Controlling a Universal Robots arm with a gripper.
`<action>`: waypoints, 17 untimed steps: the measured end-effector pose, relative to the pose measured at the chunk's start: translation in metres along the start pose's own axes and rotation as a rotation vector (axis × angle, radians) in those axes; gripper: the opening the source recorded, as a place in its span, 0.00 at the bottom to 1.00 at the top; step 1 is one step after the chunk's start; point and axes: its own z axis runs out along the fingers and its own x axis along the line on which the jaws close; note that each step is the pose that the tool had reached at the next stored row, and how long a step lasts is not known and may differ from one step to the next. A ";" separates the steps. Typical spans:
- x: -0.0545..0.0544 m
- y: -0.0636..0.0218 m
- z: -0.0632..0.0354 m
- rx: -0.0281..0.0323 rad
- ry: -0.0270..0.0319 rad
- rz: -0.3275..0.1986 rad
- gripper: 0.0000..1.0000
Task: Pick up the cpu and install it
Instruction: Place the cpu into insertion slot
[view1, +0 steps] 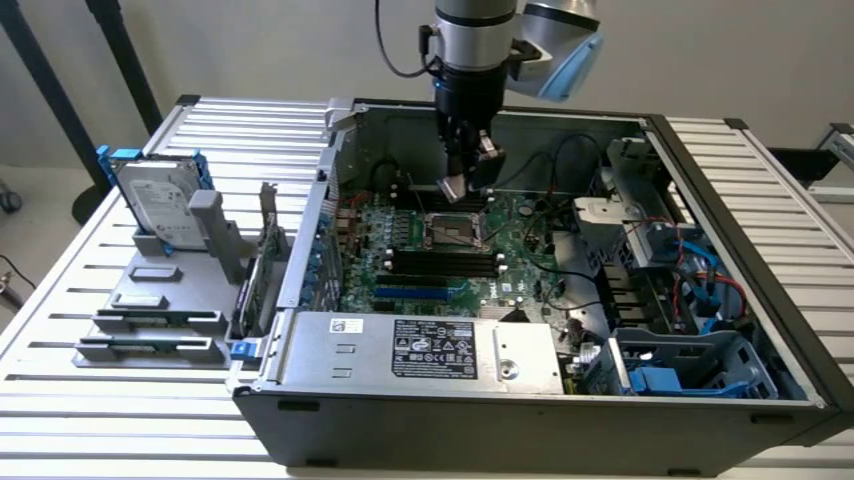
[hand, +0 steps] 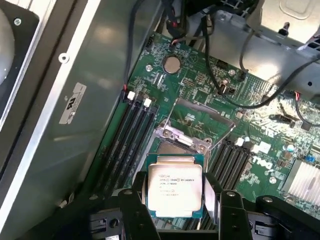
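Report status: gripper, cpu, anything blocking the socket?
Gripper shut on the cpu. Chip hangs over the motherboard socket, not seated. Socket frame raised; nothing seen between chip and socket.

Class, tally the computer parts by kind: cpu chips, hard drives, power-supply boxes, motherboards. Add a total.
Square silver-topped cpu chip: 1
Silver rectangular hard drive in blue bracket: 1
Grey labelled metal power-supply box: 1
Green printed motherboard: 1
Total: 4

cpu (hand: 175, 186) sides behind fingers (hand: 132, 205), arm (view1: 474, 30) cropped
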 end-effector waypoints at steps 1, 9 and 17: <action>0.000 0.0000 0.0005 -0.0002 -0.0014 0.018 0.55; 0.000 -0.0005 0.0060 -0.0017 -0.0125 0.163 0.55; 0.000 -0.0009 0.0115 -0.0034 -0.0237 0.309 0.55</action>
